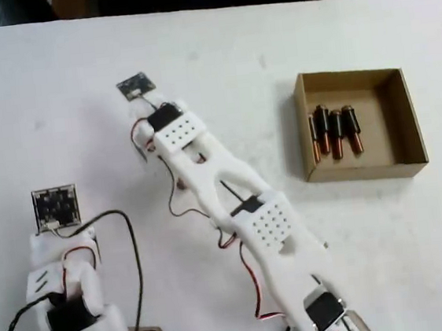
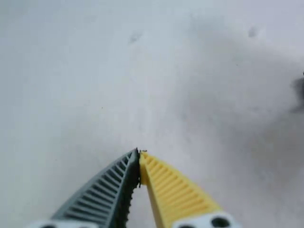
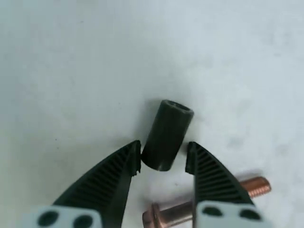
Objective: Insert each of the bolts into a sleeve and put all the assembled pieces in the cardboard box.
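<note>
The right gripper (image 3: 164, 154) hangs low over the white bench (image 1: 54, 80), its jaws spread to either side of a black sleeve (image 3: 167, 130) that lies on its side between the tips. A copper bolt (image 3: 168, 214) lies just beside it, partly hidden behind one jaw. The left gripper (image 2: 139, 159) sits above the bench with its jaws pressed together. Well apart from the arms stands the cardboard box (image 1: 364, 172) — four assembled pieces (image 1: 334, 131) lie in it, side by side.

Bright, even light leaves only soft shadows on the white table (image 1: 389, 258).
</note>
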Controlling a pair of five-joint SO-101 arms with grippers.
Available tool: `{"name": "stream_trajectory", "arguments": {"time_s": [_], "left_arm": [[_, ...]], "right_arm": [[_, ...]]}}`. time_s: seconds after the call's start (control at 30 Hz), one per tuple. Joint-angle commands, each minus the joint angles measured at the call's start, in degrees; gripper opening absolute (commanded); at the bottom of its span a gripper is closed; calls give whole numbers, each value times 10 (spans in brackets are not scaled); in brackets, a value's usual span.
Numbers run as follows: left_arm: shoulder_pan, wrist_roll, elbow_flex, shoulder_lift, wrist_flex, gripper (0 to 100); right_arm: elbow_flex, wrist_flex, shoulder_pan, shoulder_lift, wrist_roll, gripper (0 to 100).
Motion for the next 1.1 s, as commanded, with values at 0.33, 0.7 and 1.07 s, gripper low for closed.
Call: {"name": "stream_trajectory", "arguments": {"time_s": [0.33,0.7,1.07], "left_arm": [[-3,-5,-25,0,-1,23],[-3,-5,-24,0,-2,23],[18,-6,-21,0,-2,23]], "right_arm": [[-161,51,9,49,50,148],[-177,35,11,83,55,148],[-238,58,26,120,55,16]]}}
